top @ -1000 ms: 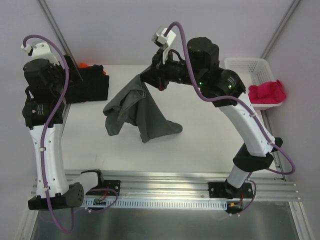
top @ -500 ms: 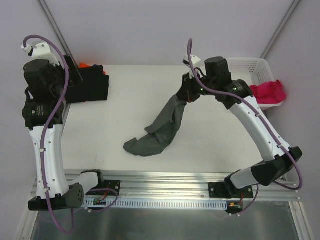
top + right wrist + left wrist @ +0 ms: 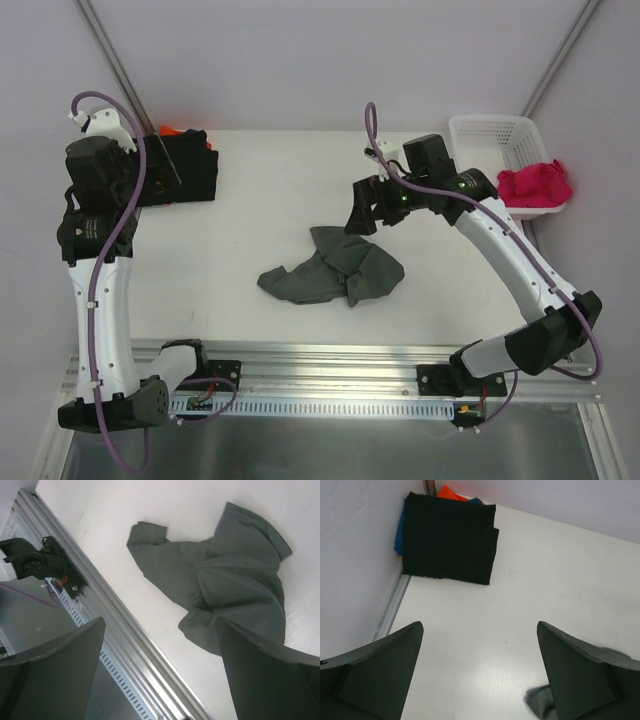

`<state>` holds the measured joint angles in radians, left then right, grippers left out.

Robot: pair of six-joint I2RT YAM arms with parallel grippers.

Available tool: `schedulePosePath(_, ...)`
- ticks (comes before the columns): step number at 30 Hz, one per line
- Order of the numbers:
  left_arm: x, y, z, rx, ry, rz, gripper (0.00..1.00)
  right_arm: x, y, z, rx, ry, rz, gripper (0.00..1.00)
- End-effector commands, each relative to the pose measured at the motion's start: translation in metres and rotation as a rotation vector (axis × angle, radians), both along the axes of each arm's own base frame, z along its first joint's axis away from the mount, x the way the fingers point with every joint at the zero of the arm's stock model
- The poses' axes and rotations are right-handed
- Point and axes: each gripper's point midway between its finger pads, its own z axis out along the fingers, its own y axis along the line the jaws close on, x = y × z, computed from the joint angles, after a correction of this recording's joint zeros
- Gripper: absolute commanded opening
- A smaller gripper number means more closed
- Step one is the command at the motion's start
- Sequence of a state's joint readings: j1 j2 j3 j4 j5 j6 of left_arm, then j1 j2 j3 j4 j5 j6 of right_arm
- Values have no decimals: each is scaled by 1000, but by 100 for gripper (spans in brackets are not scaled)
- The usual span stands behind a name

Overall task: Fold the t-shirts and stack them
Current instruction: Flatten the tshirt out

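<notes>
T-shirt (image 3: 335,275), dark grey, crumpled on bench (image 3: 250,230): limp, light; best pinched at 9 o'clock corner. Right gripper (image 3: 368,218), left gripper (image 3: 480,680): wide open, empty.

You have 2 arms, your left arm (image 3: 97,290) and right arm (image 3: 505,250), each with white moulded link shells, black joint housings and a black base block on a black foot plate. 1 purple cable (image 3: 125,215) runs along each arm, fixed to the shell by small white ties. 1 white camera block (image 3: 97,122) sits at each wrist. The right arm carries a green indicator light (image 3: 402,197). Your left gripper (image 3: 478,626) and right gripper (image 3: 160,622) have 2 dark, matte, wedge-shaped fingers apiece.
</notes>
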<state>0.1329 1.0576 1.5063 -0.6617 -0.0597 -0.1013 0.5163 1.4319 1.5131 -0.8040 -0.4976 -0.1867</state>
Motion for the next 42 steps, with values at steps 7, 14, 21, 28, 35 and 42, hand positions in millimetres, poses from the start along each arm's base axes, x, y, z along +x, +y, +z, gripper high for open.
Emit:
schedulePosePath(7,-8,-19,-8,-81,17,-76,98,-20,53,1,96,109,173,97)
schedulePosePath(14,-9,-21,-18,-90,53,-87,98,-19,24,-114,-179,301,110,95)
schedulePosePath(21,-14,-18,-11,-76,33,-71,99,17,-10,-172,-402,318,71,77)
schedulePosePath(28,-15,-12,-17,-85,43,-41,99,42,-3,-174,-443,265,62,73)
schedulePosePath(35,-13,-13,-22,-108,51,-41,99,26,7,-171,-494,214,155,73)
schedulePosePath(42,-10,-14,-15,-125,34,-41,99,-6,-5,-171,-526,198,207,77)
